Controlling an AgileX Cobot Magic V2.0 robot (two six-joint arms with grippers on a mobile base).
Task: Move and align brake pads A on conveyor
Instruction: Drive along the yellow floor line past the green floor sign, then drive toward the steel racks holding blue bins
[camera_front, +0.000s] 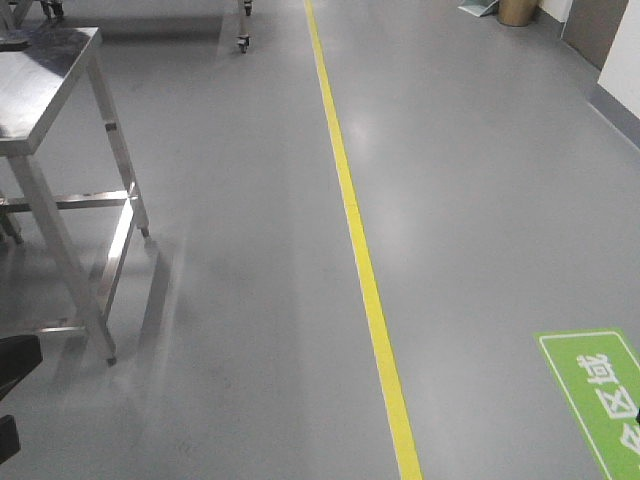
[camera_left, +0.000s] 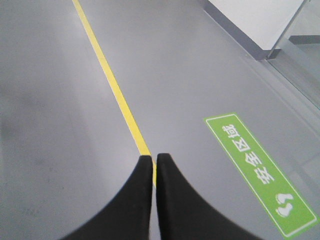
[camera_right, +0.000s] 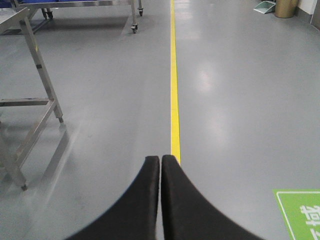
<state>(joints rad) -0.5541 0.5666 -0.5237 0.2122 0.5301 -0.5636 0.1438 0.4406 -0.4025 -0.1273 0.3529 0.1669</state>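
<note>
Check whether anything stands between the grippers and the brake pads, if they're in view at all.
Cannot tell: no pads or conveyor show in any view. The left gripper and right gripper, both shut, face open floor with a yellow line.

**Three cameras, all looking down at the floor**

The front camera is sitting up high and looking forward and down at the grey floor (camera_front: 480, 200). It is seeing the yellow line (camera_front: 350, 215) running far away and the steel table (camera_front: 45, 85) on the left. The right wrist camera is sitting lower, looking forward over the right gripper (camera_right: 160, 159). It is sharing the line, the table and a corner of the green floor sign (camera_front: 600, 400). The left wrist camera is looking over the left gripper (camera_left: 154, 157), turning more to the right and sharing only the line and sign.
</note>
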